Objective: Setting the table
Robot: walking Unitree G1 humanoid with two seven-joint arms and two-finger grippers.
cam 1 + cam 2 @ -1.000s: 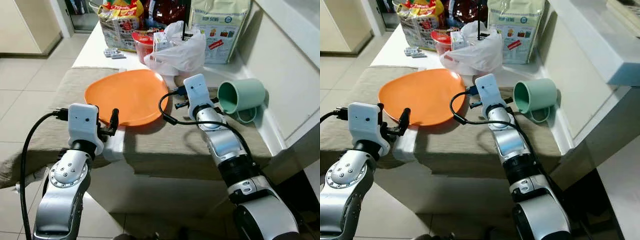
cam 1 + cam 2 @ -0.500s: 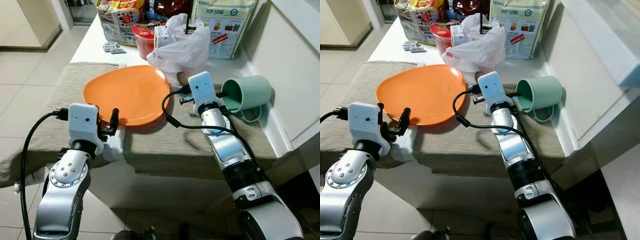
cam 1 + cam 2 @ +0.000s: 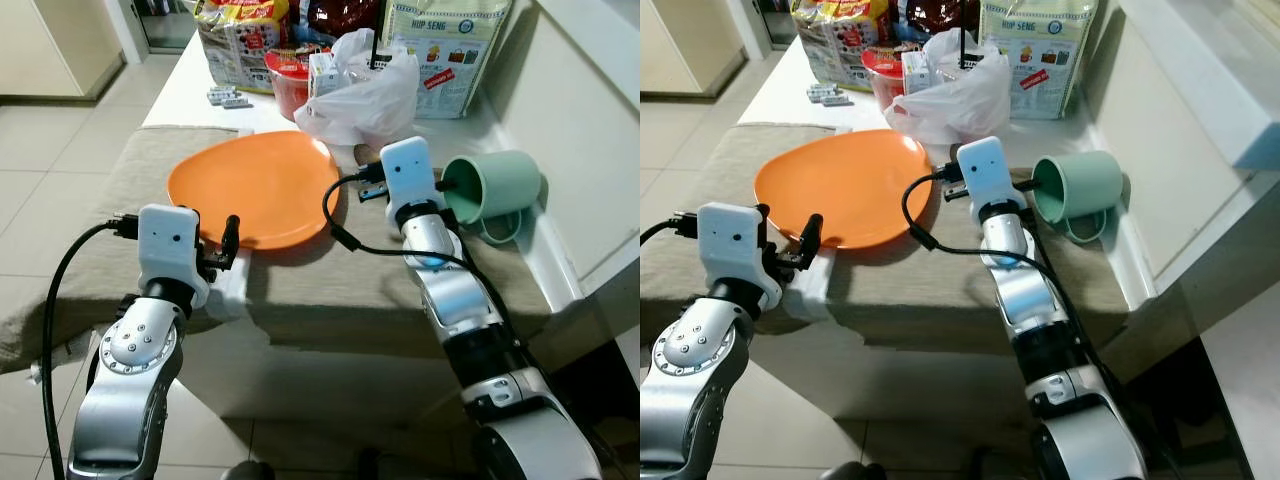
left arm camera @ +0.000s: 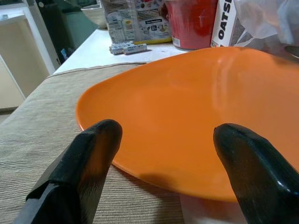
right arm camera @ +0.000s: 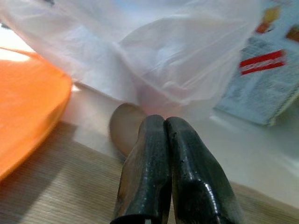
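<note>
The right gripper (image 5: 166, 140), fingers pressed together, points at a wooden spoon (image 5: 126, 133) half under a crinkly plastic bag (image 3: 360, 90); it may snag the film. The left gripper (image 4: 163, 154), fingers spread, faces the glossy orange plate (image 3: 250, 185) on the cloth-covered bench (image 3: 330, 290); the smooth mug (image 3: 490, 185) lies tipped and could roll

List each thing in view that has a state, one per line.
Plate: flat on the cloth, empty.
Mug: tipped on its side, mouth toward the right gripper.
Plastic bag: upright, bunched.
Left gripper: jaws open, at the plate's near edge.
Right gripper: jaws shut, empty.
</note>
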